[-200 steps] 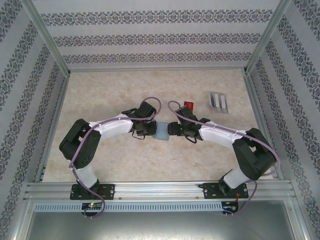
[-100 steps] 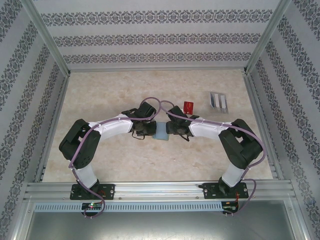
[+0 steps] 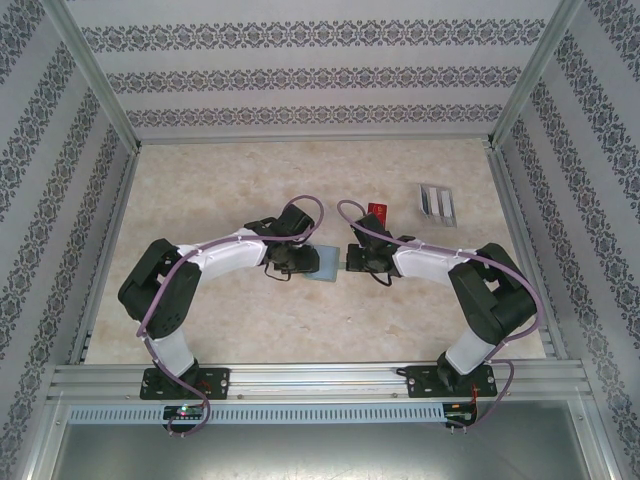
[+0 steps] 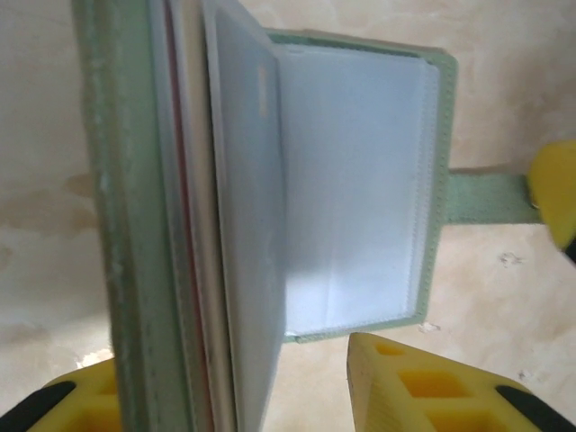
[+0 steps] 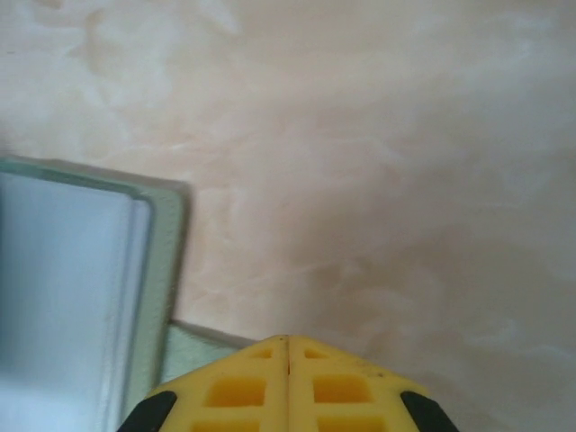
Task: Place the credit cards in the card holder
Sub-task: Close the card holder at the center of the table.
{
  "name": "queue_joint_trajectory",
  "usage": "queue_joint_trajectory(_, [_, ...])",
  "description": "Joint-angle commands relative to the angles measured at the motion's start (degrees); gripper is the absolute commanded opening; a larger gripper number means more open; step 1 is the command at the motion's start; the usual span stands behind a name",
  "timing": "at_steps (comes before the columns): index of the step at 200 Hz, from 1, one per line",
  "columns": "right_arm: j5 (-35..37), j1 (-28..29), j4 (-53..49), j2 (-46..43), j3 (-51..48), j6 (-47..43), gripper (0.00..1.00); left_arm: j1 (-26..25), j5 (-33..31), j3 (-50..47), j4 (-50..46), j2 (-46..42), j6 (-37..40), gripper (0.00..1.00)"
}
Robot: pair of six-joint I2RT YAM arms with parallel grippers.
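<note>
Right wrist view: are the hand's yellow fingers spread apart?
No, the right hand has both fingers pressed together along one seam, at the tab of the card holder.

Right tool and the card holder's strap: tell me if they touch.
Touching. Right wrist view: the card holder's strap runs under the shut right tool; left wrist view: it meets a yellow finger.
</note>
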Motion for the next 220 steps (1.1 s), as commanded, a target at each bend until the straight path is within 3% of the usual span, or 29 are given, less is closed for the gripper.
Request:
queue_joint_trajectory(1, [-6.8, -0.9, 6.4, 0.5, -1.8, 2.0, 0.04, -1.4, 2.6, 0.8, 2.8, -2.7, 1.6, 0.43])
queue_joint_trajectory(44, [-13.0, -3.7, 12.1, 1.7, -3.5, 5.9, 0.01, -1.9, 5.8, 2.0, 6.1, -1.5, 2.4, 0.43])
queue_joint_trajectory(87, [-15.6, -7.0, 14.2, -1.4, -6.5, 8.1, 0.26, -2.2, 6.2, 3.9, 5.9, 1.3, 3.5, 0.40])
queue_joint_trajectory(97, [-16.7, -7.9, 14.0, -2.4, -7.1, 7.9, 0.33, -2.1, 6.3, 4.0, 6.3, 2.4, 3.6, 0.34])
queue_joint_trajectory(112, [-18.8, -8.5, 13.5, -3.5, -7.5, 6.5, 0.38, -2.1, 6.2, 4.1, 6.9, 3.8, 3.6, 0.11])
queue_joint_trajectory(126, [-18.8, -8.8, 12.6, -4.4, -8.1, 5.9, 0.38, -2.1, 6.8, 4.1, 7.8, 4.6, 3.7, 0.04])
queue_joint_trajectory(183, [-22.9, -10.8, 13.7, -5.7, -10.9, 8.8, 0.45, -2.1, 9.9, 5.2, 9.9, 6.4, 2.0, 0.04])
queue_joint_trajectory(220, [-28.3, -10.6, 20.9, -4.5, -12.1, 16.0, 0.47, -1.7, 11.9, 6.6, 8.0, 7.7, 0.2, 0.04])
